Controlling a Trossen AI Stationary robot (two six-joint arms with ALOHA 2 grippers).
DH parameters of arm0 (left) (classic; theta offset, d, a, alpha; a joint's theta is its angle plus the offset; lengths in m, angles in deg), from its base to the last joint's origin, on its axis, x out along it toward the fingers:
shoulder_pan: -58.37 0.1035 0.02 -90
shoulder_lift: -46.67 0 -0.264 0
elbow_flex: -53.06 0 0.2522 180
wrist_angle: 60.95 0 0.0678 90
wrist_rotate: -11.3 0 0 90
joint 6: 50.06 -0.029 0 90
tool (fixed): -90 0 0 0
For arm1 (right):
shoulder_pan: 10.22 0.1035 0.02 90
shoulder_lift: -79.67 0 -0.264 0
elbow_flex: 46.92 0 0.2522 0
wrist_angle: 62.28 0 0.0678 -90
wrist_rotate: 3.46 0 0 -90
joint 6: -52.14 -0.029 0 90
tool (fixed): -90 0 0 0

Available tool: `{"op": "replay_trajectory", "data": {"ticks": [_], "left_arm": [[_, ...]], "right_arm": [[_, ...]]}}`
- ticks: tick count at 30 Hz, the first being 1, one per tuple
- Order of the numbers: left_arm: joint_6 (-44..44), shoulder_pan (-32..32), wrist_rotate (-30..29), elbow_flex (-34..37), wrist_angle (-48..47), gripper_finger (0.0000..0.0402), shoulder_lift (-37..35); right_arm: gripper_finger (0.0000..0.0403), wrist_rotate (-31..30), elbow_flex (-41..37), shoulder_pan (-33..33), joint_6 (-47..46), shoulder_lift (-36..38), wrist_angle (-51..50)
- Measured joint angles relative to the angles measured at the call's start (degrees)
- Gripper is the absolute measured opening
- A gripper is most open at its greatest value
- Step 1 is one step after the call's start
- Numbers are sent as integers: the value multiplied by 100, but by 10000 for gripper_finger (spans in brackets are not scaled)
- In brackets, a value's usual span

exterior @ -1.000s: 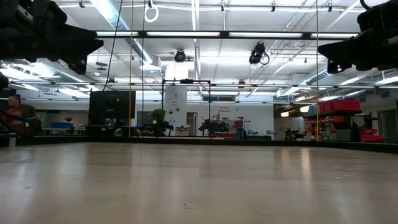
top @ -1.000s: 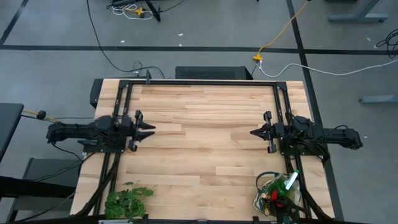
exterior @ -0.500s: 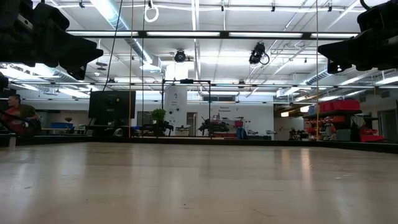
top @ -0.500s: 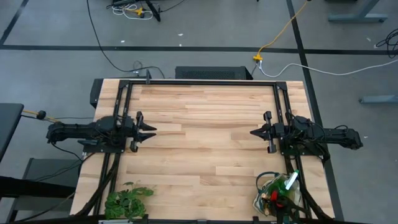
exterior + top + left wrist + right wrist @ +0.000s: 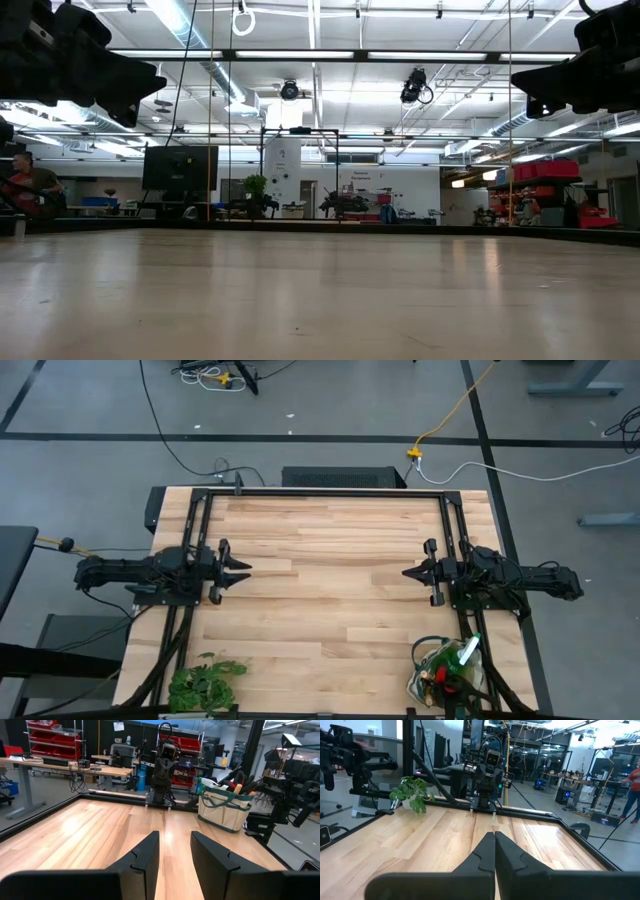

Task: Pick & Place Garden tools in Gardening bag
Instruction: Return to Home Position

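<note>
The gardening bag (image 5: 443, 670), cream with green trim, stands on its base at the table's near right corner. Garden tools stick up out of it: a green spray bottle (image 5: 468, 652), a red item (image 5: 439, 677) and a wooden handle (image 5: 239, 788). In the left wrist view the bag (image 5: 222, 812) stands off to one side ahead of the fingers. My left gripper (image 5: 243, 570) hovers level at the table's left side, open and holding nothing (image 5: 174, 836). My right gripper (image 5: 407, 572) hovers level at the right side, shut on nothing (image 5: 494, 835). Both are far from the bag.
A leafy green plant bunch (image 5: 205, 682) lies at the near left corner, also seen as the plant (image 5: 412, 793) in the right wrist view. A black frame (image 5: 320, 492) runs along the far and side edges. The wooden tabletop (image 5: 325, 600) lies between the two grippers.
</note>
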Motion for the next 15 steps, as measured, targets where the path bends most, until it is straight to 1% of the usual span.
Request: {"op": "replay_trajectory", "data": {"ticks": [15], "left_arm": [[2,0,2,2,38,117,0]], "right_arm": [[2,0,0,1,-1,0,-1]]}}
